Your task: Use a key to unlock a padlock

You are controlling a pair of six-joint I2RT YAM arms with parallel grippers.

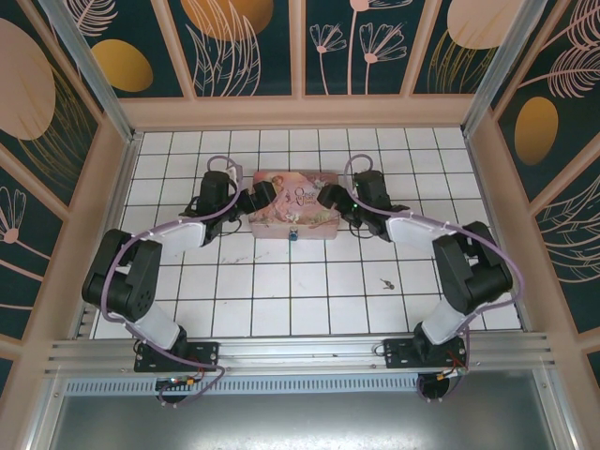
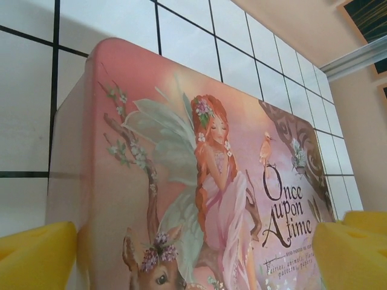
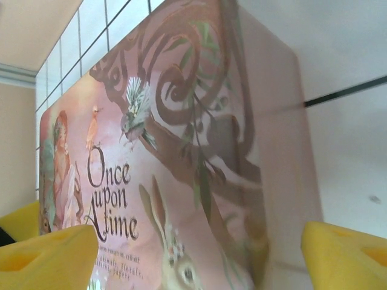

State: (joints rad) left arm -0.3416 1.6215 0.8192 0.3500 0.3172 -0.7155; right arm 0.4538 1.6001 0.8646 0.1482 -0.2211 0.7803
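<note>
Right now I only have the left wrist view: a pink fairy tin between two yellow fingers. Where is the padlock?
Observer: From above, the padlock sits at the middle of the tin's near side, the one facing the arm bases.
Operator: What is the other arm doing?
Observer: The right fingers stand wide apart at the tin's opposite end, across from the left fingers.
Operator: Any key in sight?
Observer: A small dark sliver, possibly the key, lies on the tiles right of the tin and nearer the bases, apart from both arms. It is too small to be sure.
</note>
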